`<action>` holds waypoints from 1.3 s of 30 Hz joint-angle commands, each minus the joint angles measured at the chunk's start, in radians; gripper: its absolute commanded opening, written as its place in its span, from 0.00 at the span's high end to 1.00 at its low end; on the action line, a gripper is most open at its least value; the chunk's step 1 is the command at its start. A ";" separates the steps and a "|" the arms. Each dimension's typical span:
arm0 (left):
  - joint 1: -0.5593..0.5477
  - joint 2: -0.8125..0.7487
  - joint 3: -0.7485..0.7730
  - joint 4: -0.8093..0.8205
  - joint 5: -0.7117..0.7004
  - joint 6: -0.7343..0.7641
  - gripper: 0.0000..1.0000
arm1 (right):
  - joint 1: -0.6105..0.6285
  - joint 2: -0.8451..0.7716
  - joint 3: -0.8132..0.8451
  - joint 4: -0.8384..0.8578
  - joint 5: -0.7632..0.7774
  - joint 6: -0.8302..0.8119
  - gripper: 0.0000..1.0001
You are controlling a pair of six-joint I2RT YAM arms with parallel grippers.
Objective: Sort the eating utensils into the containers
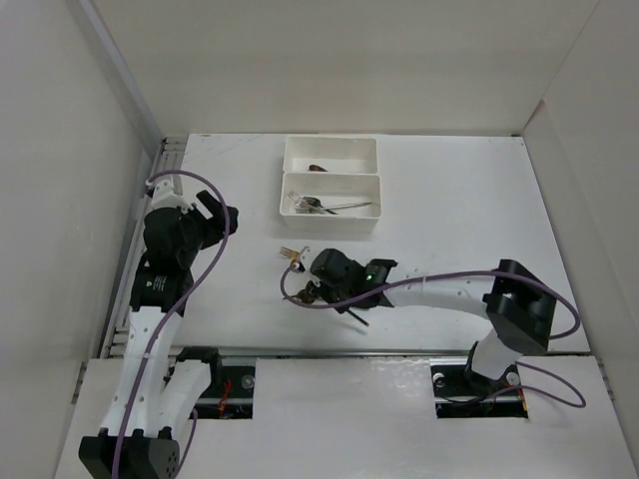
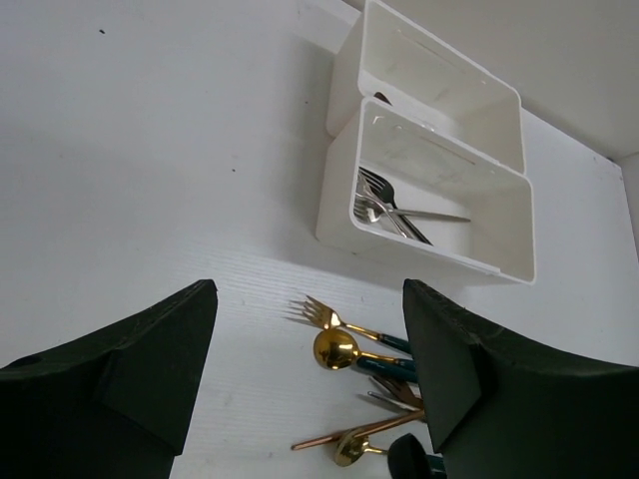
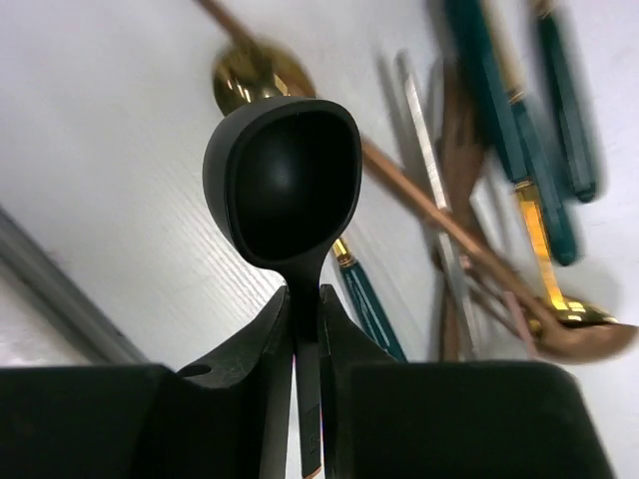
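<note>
**White, faintly grained counter (image 1: 479, 200), seen from above and from both wrists.**

- **Trays.** Two matching white plastic trays with rounded corners lie long side against long side at the far middle of the counter.
  - The far tray (image 1: 330, 147) holds one small dark utensil (image 1: 319, 168), whose kind we cannot tell.
  - The near tray (image 1: 374, 195) holds silver forks (image 2: 384, 205), their tines toward its left end.
- **Left gripper.** We find the left gripper (image 2: 308, 291) hovering left of the trays. Its jaws are spread wide and hold nothing.
- **Right gripper.** The right gripper (image 3: 306, 311) is over the heap of utensils (image 1: 303, 284), which lies on the counter just on the near side of the near tray. Its jaws are pressed together on the thin handle of a black spoon (image 3: 283, 180), and each finger (image 3: 268, 344) touches that handle.
- **Black spoon.** The matte, deep, oval bowl projects beyond the fingertips, with its hollow toward the wrist camera. We cannot tell whether the spoon is clear of the heap.
- **Heap.** The utensils in it lie loose and crossed, slim and polished. We note:
  - a gold fork (image 2: 324, 316) at the edge nearest the trays;
  - a gold spoon bowl (image 3: 250, 75) just behind the black bowl;
  - dark green handles (image 3: 499, 100);
  - a flat silver handle (image 3: 424, 130);
  - a copper spoon (image 3: 589, 337).
</note>
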 commanded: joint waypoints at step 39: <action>-0.162 0.297 0.186 0.535 0.864 0.218 0.07 | -0.193 -0.034 0.396 0.754 0.111 0.389 1.00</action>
